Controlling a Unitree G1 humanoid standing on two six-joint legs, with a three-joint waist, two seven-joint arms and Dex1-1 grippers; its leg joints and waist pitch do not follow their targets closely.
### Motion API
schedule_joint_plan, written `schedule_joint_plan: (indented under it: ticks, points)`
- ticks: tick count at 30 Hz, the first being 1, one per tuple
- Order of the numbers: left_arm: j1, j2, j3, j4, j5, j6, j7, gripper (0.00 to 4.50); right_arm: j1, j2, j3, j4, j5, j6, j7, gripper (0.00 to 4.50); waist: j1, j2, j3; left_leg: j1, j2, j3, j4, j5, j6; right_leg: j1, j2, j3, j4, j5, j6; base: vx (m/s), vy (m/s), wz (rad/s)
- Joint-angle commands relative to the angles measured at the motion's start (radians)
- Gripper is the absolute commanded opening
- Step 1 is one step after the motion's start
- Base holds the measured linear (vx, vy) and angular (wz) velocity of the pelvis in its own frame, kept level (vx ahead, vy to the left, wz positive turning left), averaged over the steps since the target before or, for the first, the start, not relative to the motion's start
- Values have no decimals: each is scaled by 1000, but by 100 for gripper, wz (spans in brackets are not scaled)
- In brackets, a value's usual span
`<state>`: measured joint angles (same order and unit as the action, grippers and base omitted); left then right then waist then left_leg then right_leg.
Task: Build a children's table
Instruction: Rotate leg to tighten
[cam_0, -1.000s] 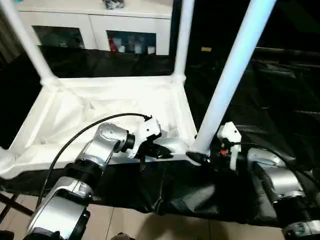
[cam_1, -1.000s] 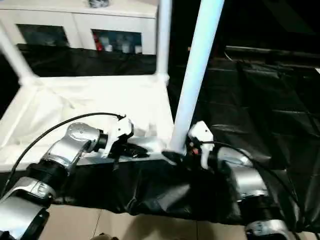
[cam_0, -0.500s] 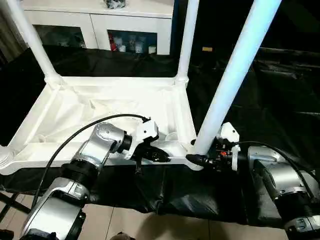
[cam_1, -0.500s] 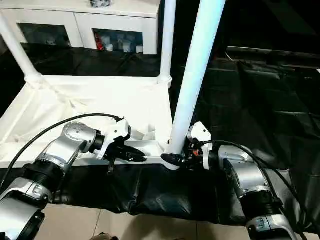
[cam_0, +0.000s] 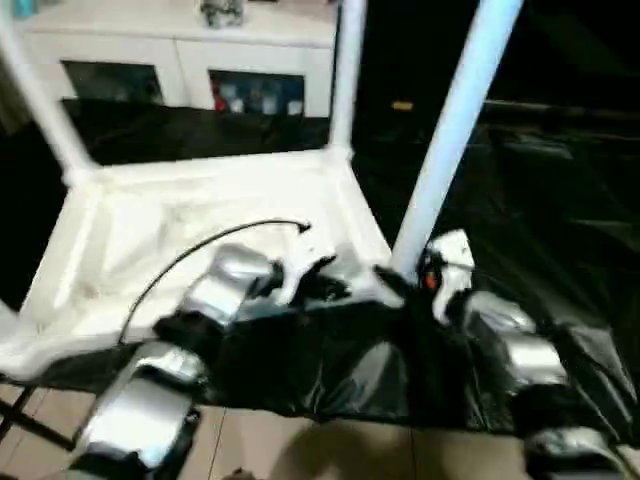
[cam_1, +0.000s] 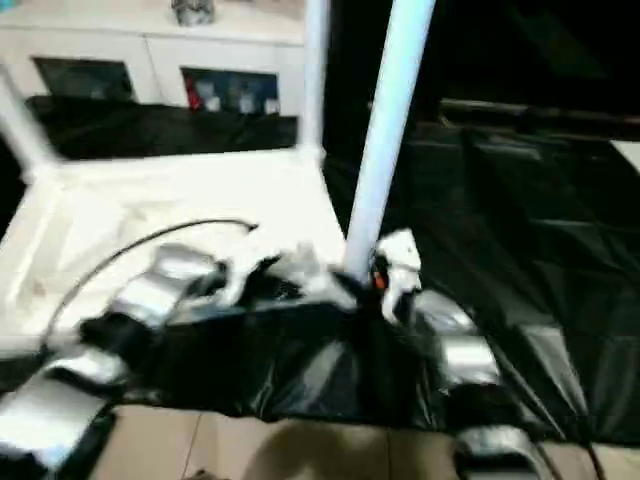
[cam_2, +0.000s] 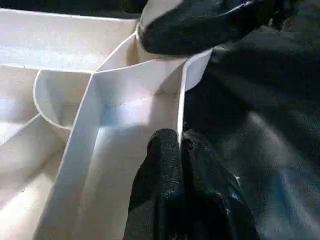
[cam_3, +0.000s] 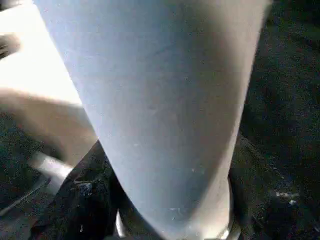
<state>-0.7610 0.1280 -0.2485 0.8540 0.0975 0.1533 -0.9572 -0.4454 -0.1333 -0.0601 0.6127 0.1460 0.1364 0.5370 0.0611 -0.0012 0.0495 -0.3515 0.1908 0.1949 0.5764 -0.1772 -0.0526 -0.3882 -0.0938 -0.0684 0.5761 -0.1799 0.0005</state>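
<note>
Table top (cam_0: 200, 215) lies upside down on the black cloth (cam_0: 560, 200), spreading away ahead of my left gripper (cam_2: 180, 142). Legs stand up from its corners; the near-right leg (cam_0: 450, 130) rises right in front of my right gripper (cam_0: 392, 283), close against it at the leg's base. Right gripper's opening: partly open. My left gripper is pinched tight on the top's thin near rim wall (cam_2: 181, 107), one finger each side, just beside the corner socket (cam_2: 60, 100). White cabinet (cam_0: 180, 70) sits far beyond both grippers.
</note>
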Motion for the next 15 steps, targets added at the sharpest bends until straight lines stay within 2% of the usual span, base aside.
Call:
schedule_joint_plan:
  ticks: [1,2,3,4,5,6,8,10,11,12,14,15]
  points:
    - [-61,-110,10,-3,-12,-9,150,0,-11,141,74,70,-12,4,-104,257,-11,9,-47,22,37,-38,-85,-461,-40,13,-60,27,-100,-527,-133,0,0,0]
    - [-60,-120,5,-4,-12,-16,147,0,-19,158,72,76,-17,-7,-132,257,-14,15,-46,21,36,-37,-86,-471,-41,13,-58,29,-100,-518,-135,0,0,0]
    - [-57,-127,3,-7,-13,-16,144,0,-23,169,69,74,-23,-20,-152,257,-17,9,-48,18,35,-37,-86,-475,-34,15,-57,30,-99,-500,-136,0,0,0]
    - [-53,-129,-2,-12,-12,-21,136,0,-23,176,67,66,-25,-29,-159,257,-16,13,-49,17,34,-35,-87,-471,-27,15,-57,33,-98,-480,-142,0,0,0]
    - [-51,-130,-5,-12,-9,-26,128,0,-23,180,66,59,-33,-38,-162,257,-17,11,-49,18,33,-33,-86,-467,-23,15,-57,34,-98,-468,-147,0,0,0]
    - [-47,-128,-9,-14,-5,-34,118,0,-19,180,63,48,-34,-47,-156,257,-17,12,-52,14,34,-31,-85,-448,-16,18,-57,37,-93,-428,-160,0,0,0]
    - [-44,-122,-15,-11,-1,-55,97,0,-17,179,55,44,-28,-49,-143,313,-15,9,-54,12,35,-26,-84,-410,-5,21,-56,41,-86,-360,-183,0,0,0]
    - [-42,-113,-18,-8,0,-73,82,0,-15,170,56,45,-29,-52,-130,313,-13,2,-57,7,35,-20,-80,-353,13,27,-56,44,-76,-291,-207,0,0,0]
    - [-41,-104,-19,-8,0,-88,67,0,-14,162,57,40,-25,-51,-119,341,-10,5,-60,6,35,-19,-78,-313,24,31,-58,45,-71,-255,-216,0,0,0]
    - [-40,-98,-20,-9,1,-97,58,0,-13,157,58,34,-21,-49,-111,351,-11,-4,-61,3,34,-17,-76,-293,33,32,-57,44,-70,-240,-218,0,0,0]
    - [-20,-59,-38,-35,4,-142,-16,0,-2,126,66,-1,-5,-35,-57,360,-5,-6,-68,-3,34,-15,-69,-206,66,39,-58,45,-57,-148,-235,0,0,0]
    - [-20,-59,-38,-35,4,-142,-16,0,-2,126,66,-1,-5,-35,-57,360,-5,-6,-68,-3,34,-15,-69,-206,66,39,-58,45,-57,-148,-235,0,0,0]
